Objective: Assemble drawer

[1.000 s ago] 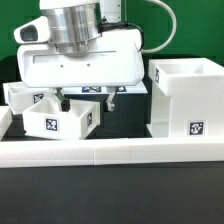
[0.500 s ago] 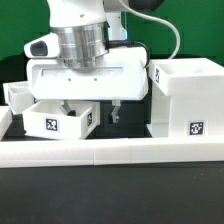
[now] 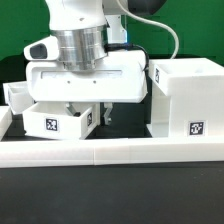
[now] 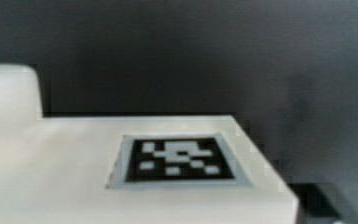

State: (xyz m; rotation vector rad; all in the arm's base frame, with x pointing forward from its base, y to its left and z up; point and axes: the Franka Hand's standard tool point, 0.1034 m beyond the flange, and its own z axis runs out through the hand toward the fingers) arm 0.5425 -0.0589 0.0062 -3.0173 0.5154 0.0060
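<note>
Claw (image 3: 88, 112) spread, straddling wall of tray (image 3: 55, 124) nearer housing (image 3: 186, 95), housing side; probably lined up to pinch it.

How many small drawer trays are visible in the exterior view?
2. The front tray sits under the end effector; the rear tray pokes out at the exterior view's left, partly hidden. More could be hidden.

exterior view low, front-on — wrist view close on shared tray (image 4: 69, 150)
</note>
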